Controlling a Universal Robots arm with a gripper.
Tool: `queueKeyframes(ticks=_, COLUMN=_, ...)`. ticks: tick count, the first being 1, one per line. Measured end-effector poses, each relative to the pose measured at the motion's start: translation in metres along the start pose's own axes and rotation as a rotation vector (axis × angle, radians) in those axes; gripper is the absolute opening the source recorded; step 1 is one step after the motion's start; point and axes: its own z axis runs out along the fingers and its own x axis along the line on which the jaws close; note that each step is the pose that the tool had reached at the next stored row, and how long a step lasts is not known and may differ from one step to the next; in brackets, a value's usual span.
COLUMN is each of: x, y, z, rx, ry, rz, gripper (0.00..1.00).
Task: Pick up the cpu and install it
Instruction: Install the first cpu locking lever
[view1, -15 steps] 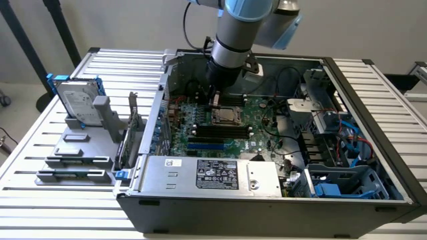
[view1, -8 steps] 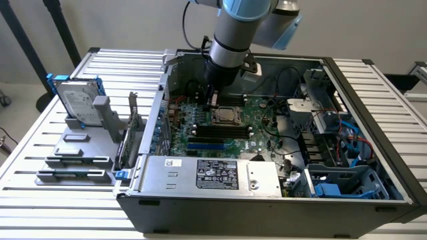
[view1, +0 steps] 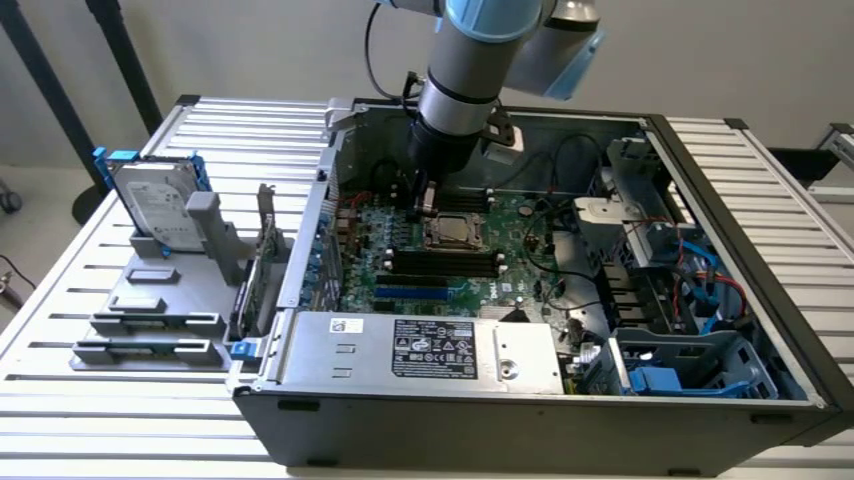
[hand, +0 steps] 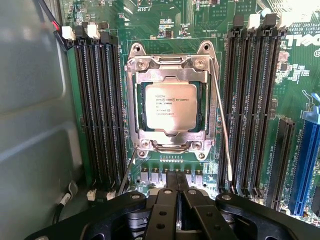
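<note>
My tool (hand: 176, 181) is pinched shut, empty, above the cpu (hand: 170, 105) in its socket (hand: 170, 63). Light, stiff, thin, fragile: I'd take its edges.

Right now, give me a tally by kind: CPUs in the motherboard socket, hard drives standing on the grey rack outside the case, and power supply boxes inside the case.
cpu: 1
hard drive: 1
power supply: 1
Total: 3
</note>
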Motion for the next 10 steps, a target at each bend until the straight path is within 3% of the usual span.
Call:
queueKeyframes(ticks=4, x=0.000, y=-0.0030, z=-0.0031, rx=0.0000, ry=0.0000, rz=0.000, gripper=0.11)
queueKeyframes(ticks=10, x=-0.001, y=-0.0161, z=-0.0117, rx=-0.0001, ry=0.0003, rz=0.001, gripper=0.11)
